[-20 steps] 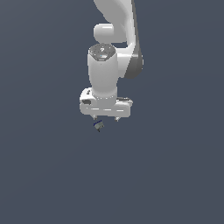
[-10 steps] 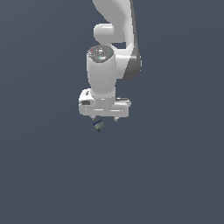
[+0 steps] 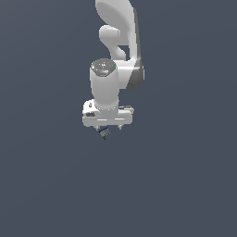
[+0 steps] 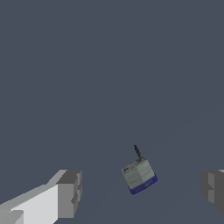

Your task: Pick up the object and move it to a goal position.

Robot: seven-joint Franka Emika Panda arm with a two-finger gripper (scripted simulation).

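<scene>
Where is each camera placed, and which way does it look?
Exterior view: off the arm and above it, looking down at the arm, the hand and the object just under it.
Wrist view: on the wrist, looking past the hand at the grey floor; two fingers show, wide apart, the object between them, touching neither.
Both views share the object, the hand and the floor.

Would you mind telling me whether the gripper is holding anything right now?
Nothing is held: the gripper is open, and the object sits between its fingers, touching neither.
</scene>
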